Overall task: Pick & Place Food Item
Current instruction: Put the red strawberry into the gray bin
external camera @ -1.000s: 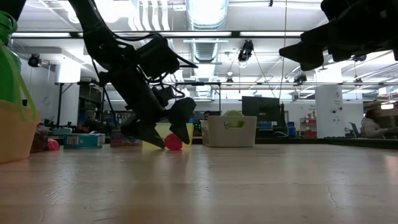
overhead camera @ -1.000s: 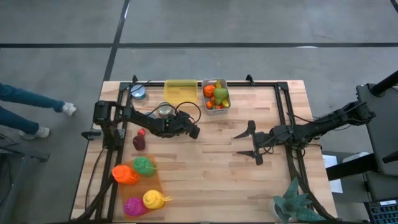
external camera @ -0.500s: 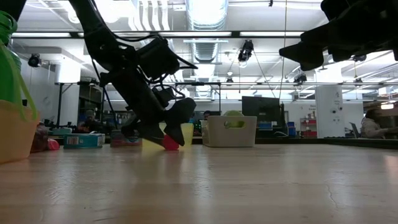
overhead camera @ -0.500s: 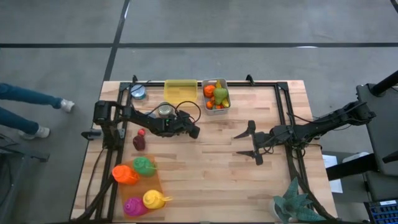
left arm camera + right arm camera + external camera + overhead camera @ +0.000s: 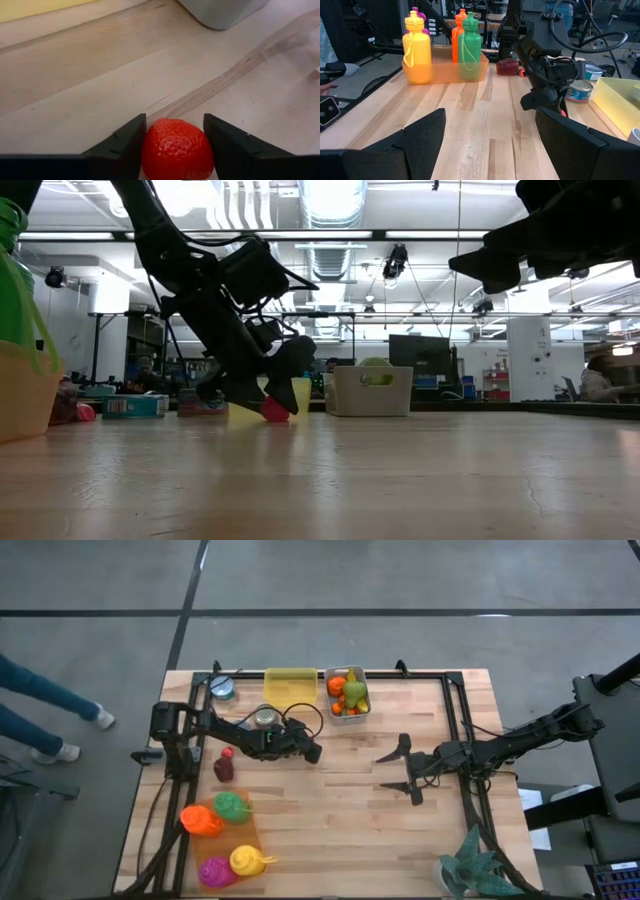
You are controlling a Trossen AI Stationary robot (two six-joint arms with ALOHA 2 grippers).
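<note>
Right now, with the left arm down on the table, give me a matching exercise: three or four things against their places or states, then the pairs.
Things:
1. red strawberry
2. left gripper
3. right gripper
4. grey plastic tub of fruit

States:
A. open, holding nothing
B. at the table's far edge, beside the yellow tray
C. pinched between two dark fingers
D. shut on the berry

Pairs: 1-C, 2-D, 3-A, 4-B

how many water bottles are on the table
4, all in the orange tray at the table's front left corner: orange bottle, green bottle, magenta bottle, yellow bottle. None looks hidden.
</note>
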